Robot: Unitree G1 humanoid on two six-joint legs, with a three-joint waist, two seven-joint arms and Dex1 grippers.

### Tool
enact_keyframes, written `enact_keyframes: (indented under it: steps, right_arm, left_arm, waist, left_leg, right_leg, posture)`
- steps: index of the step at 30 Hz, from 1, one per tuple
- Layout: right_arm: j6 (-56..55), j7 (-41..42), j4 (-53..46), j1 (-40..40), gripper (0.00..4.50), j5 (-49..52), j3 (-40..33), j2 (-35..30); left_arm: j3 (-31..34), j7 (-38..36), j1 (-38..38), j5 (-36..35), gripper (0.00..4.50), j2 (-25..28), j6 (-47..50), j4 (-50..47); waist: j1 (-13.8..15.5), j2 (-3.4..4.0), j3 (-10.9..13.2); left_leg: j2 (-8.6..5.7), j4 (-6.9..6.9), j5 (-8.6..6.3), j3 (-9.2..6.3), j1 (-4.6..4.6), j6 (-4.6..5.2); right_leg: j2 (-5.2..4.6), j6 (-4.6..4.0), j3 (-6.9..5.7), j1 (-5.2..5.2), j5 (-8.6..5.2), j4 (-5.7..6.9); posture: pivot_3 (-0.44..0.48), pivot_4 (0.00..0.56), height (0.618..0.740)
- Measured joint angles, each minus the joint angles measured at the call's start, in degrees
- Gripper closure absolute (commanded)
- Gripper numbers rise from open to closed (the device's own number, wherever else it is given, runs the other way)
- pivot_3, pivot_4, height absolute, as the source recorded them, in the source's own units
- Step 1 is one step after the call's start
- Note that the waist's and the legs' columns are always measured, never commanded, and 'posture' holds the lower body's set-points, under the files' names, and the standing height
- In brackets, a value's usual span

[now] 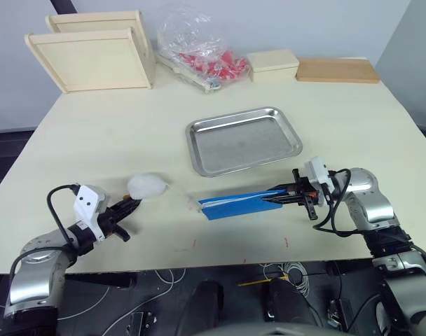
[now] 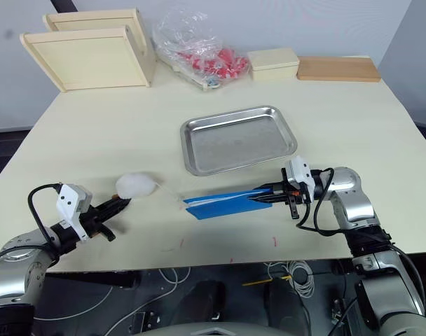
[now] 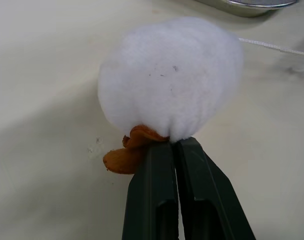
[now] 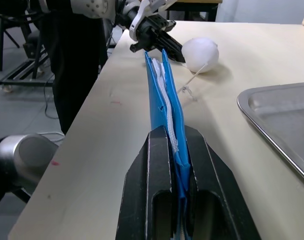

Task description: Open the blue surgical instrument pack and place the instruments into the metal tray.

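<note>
Right gripper [image 2: 269,192] pinched the blue pack [image 2: 223,203] edge-up; left gripper [image 3: 173,145] clamped a white puff [image 3: 169,80], apparently tethered. Best pulled apart gently, near the tray [image 2: 239,140].

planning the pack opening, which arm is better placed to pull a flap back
Right, I think. The right gripper is already shut on the pack's edge; the left gripper is shut on a white puff, apart from the pack.
</note>
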Motion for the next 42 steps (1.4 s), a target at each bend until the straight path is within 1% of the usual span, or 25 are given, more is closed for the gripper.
enact_keyframes:
  steps: [1, 2, 4, 7, 8, 9, 10, 13, 18, 24, 28, 33, 35, 38, 42]
  right_arm:
    - [-0.3, -0.1, 0.4, 0.0, 4.50, -0.2, 0.0, 0.2]
    - [-0.3, -0.1, 0.5, 0.0, 4.50, -0.2, 0.0, 0.3]
    - [-0.4, -0.2, 0.9, 0.0, 4.50, -0.2, 0.0, 0.4]
    - [-0.4, -0.2, 1.1, 0.0, 4.50, -0.2, 0.0, 0.5]
    - [-0.4, -0.3, 1.1, 0.0, 4.50, -0.2, -0.1, 0.5]
    - [-0.4, -0.3, 1.2, 0.0, 4.50, -0.2, -0.1, 0.5]
    - [-0.4, -0.3, 1.2, 0.0, 4.50, -0.2, -0.1, 0.5]
    - [-0.5, -0.3, 1.3, 0.0, 4.50, -0.2, -0.1, 0.6]
    - [-0.7, -0.4, 1.7, 0.0, 4.50, -0.2, -0.1, 1.0]
    - [-0.9, -0.5, 1.7, 0.0, 4.50, -0.2, -0.1, 1.0]
    - [-1.0, -0.5, 1.7, 0.0, 4.50, -0.2, -0.1, 1.0]
    - [-1.0, -0.7, 1.7, 0.0, 4.50, -0.2, -0.1, 1.0]
    - [-1.0, -1.0, 1.7, 0.0, 4.50, -0.2, -0.1, 1.0]
    - [-1.0, -1.1, 1.7, 0.0, 4.50, -0.2, -0.1, 1.0]
    - [-1.0, -1.2, 1.8, 0.0, 4.50, -0.2, -0.1, 1.0]
  left_arm:
    - [0.2, -0.1, 0.2, -0.8, 3.67, -0.2, 0.5, -0.2]
    - [0.2, -0.2, 0.4, -1.1, 3.15, -0.3, 0.5, -0.4]
    - [0.2, -1.0, 0.6, -1.6, 2.64, -0.4, 0.2, -0.4]
    - [0.5, -3.0, 1.5, -2.4, 1.17, -0.4, -0.8, -0.3]
    - [0.7, -3.5, 1.5, -2.6, 0.80, -0.3, -1.0, -0.2]
    - [0.9, -3.9, 1.4, -3.1, 0.20, -0.3, -1.4, 0.1]
    - [1.1, -4.1, 1.3, -3.3, 0.09, -0.3, -1.5, 0.1]
    - [1.8, -4.6, -1.3, -3.7, 0.09, -0.3, -2.3, 0.1]
    - [2.0, -5.7, -3.3, -4.1, 0.09, -0.2, -4.3, -0.2]
    - [1.9, -7.7, -4.9, -4.7, 0.09, -0.2, -4.5, -1.3]
    - [0.8, -10.2, -5.8, -6.5, 0.09, -0.2, -4.4, -4.6]
    - [-0.1, -12.2, -5.8, -8.2, 0.09, -0.5, -3.9, -6.5]
    - [-1.0, -13.4, -5.8, -9.0, 0.09, -0.4, -3.3, -8.3]
    - [-5.0, -15.9, -5.8, -9.3, 0.09, -0.2, -1.2, -10.3]
    - [-9.6, -19.1, -8.7, -8.1, 0.09, -0.1, -0.9, -8.9]
  waist:
    - [0.0, 0.00, 0.0]
    - [0.0, 0.00, 0.0]
    - [0.0, 0.00, 0.0]
    - [0.0, 0.00, 0.0]
    - [0.0, 0.00, 0.0]
    - [0.0, -0.01, 0.0]
    - [0.0, -0.01, 0.0]
    - [0.1, -0.02, 0.0]
    - [0.0, -0.02, 0.0]
    - [0.0, -0.03, 0.0]
    - [0.0, -0.03, 0.0]
    - [0.0, -0.04, 0.0]
    - [0.0, -0.04, 0.0]
    - [0.0, -0.04, 0.0]
    - [0.1, -0.04, 0.0]
  left_leg:
    - [0.00, 0.00, 0.00, 0.00, 0.00, 0.00]
    - [0.00, 0.00, 0.00, 0.00, 0.00, 0.00]
    - [0.00, 0.00, 0.00, -0.02, 0.01, 0.00]
    - [0.01, 0.00, 0.00, -0.02, 0.01, 0.00]
    - [0.01, 0.00, 0.00, -0.02, 0.01, 0.00]
    - [0.01, 0.00, 0.00, -0.03, 0.00, 0.00]
    - [0.01, 0.00, 0.00, -0.03, 0.00, 0.00]
    - [0.01, 0.00, 0.00, -0.03, -0.01, 0.00]
    - [0.01, 0.00, 0.00, -0.02, -0.01, 0.00]
    - [0.01, 0.00, 0.00, -0.02, -0.01, 0.00]
    - [0.01, 0.00, 0.00, -0.01, -0.02, 0.00]
    - [0.01, 0.00, 0.00, -0.02, -0.02, 0.00]
    - [0.01, 0.00, 0.00, -0.01, -0.02, 0.00]
    - [0.00, 0.00, 0.00, 0.00, -0.02, 0.00]
    - [-0.02, 0.01, 0.00, 0.05, -0.03, 0.00]
  right_leg:
    - [0.00, 0.00, 0.00, 0.00, 0.00, 0.00]
    - [0.00, 0.00, 0.00, 0.00, 0.00, 0.01]
    - [0.00, -0.01, -0.01, 0.00, 0.00, 0.02]
    - [0.00, -0.02, -0.01, 0.00, -0.01, 0.02]
    - [0.01, -0.02, -0.01, 0.00, -0.01, 0.02]
    - [0.00, -0.02, -0.02, 0.00, -0.01, 0.02]
    - [0.00, -0.02, -0.02, 0.00, -0.01, 0.02]
    - [0.01, -0.02, -0.03, 0.00, 0.00, 0.01]
    - [0.03, -0.01, -0.03, 0.00, 0.00, 0.01]
    - [0.04, -0.01, -0.03, 0.00, 0.00, 0.01]
    - [0.04, -0.01, -0.02, 0.00, 0.00, -0.01]
    - [0.06, -0.01, -0.03, 0.00, 0.00, 0.00]
    - [0.06, 0.00, -0.02, 0.00, 0.00, 0.00]
    - [0.07, 0.00, -0.02, 0.00, 0.00, 0.00]
    - [0.15, -0.01, -0.04, 0.00, 0.00, 0.00]
  posture:
    - [0.000, 0.150, 0.740]
    - [0.000, 0.150, 0.740]
    - [0.000, 0.150, 0.740]
    - [0.000, 0.150, 0.740]
    - [0.000, 0.150, 0.740]
    - [0.000, 0.150, 0.740]
    - [0.000, 0.150, 0.740]
    - [0.000, 0.150, 0.740]
    - [0.000, 0.150, 0.740]
    - [0.000, 0.150, 0.740]
    - [0.000, 0.150, 0.740]
    - [0.000, 0.150, 0.740]
    - [0.000, 0.150, 0.740]
    - [0.000, 0.150, 0.740]
    - [0.000, 0.150, 0.740]
